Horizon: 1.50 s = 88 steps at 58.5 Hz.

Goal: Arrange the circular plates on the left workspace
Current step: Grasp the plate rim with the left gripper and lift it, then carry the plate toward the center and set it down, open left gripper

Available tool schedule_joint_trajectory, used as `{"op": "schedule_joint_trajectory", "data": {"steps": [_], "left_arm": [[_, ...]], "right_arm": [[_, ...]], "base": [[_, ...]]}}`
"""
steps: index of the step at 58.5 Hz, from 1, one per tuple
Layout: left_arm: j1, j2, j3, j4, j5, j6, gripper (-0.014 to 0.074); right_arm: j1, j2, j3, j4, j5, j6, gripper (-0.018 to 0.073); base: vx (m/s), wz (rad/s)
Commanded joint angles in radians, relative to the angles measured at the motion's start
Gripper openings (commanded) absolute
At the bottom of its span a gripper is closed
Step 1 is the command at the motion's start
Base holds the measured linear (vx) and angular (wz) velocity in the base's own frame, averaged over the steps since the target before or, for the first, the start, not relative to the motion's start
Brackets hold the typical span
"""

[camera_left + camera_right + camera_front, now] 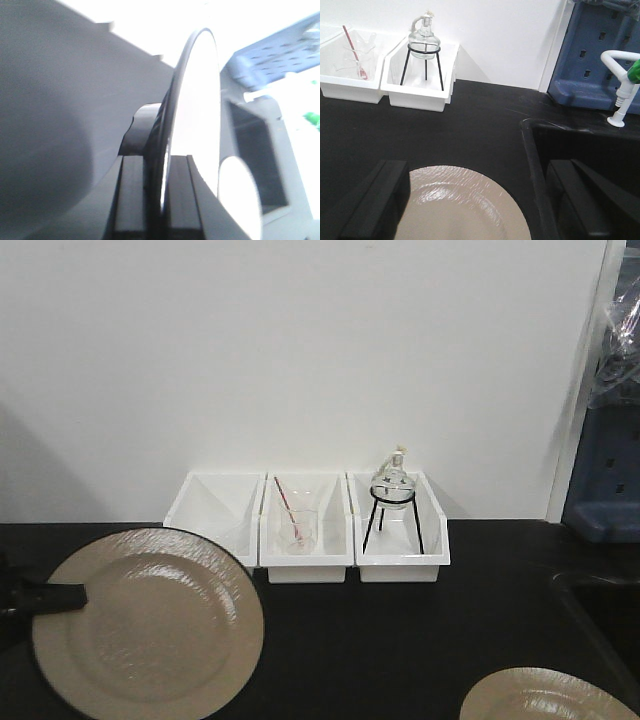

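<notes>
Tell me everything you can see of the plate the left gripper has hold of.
The held plate is round, shallow and glossy tan-beige, with a wide, faintly textured rim and a thin dark edge; it looks ceramic. The left gripper clamps its left rim, one finger on each face, as the wrist view shows edge-on. Its top rim overlaps the leftmost white bin in the front view, so it looks raised above the countertop. Nothing else visibly touches it.

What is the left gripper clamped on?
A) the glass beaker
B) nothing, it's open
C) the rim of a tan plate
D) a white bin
C: the left wrist view shows the left gripper shut on the rim of the tan plate, seen edge-on between its fingers.
</notes>
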Motion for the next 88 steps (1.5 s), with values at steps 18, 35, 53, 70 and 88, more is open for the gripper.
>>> {"op": "schedule_joint_trajectory", "data": {"steps": [18, 35, 53, 70, 88], "left_arm": [[-0.317, 0.089, -0.028, -0.369, -0.238, 0.007, -0.0001], [-0.411, 0.244, -0.093, -0.420, -0.264, 0.011, -0.0001], [-0.444, 0.400, -0.264, -0.417, -0.263, -0.025, -0.0001], [-0.445, 0.445, -0.273, -0.416, -0.263, -0.026, -0.0001], [-0.445, 0.447, -0.273, -0.413, -0.297, 0.057, 0.0004]], "right_arm": [[-0.005, 0.006, -0.034, -0.009, -0.093, -0.004, 0.0594], [-0.005, 0.006, -0.034, -0.009, -0.093, -0.004, 0.0594], [-0.005, 0.006, -0.034, -0.009, -0.093, -0.004, 0.0594], [-0.005, 0.006, -0.034, -0.009, -0.091, -0.004, 0.0594], [-0.005, 0.006, -0.034, -0.009, -0.093, -0.004, 0.0594]], "base": [[0.00, 0.00], [0.00, 0.00], [0.00, 0.00], [0.00, 0.00], [0.00, 0.00]]}}
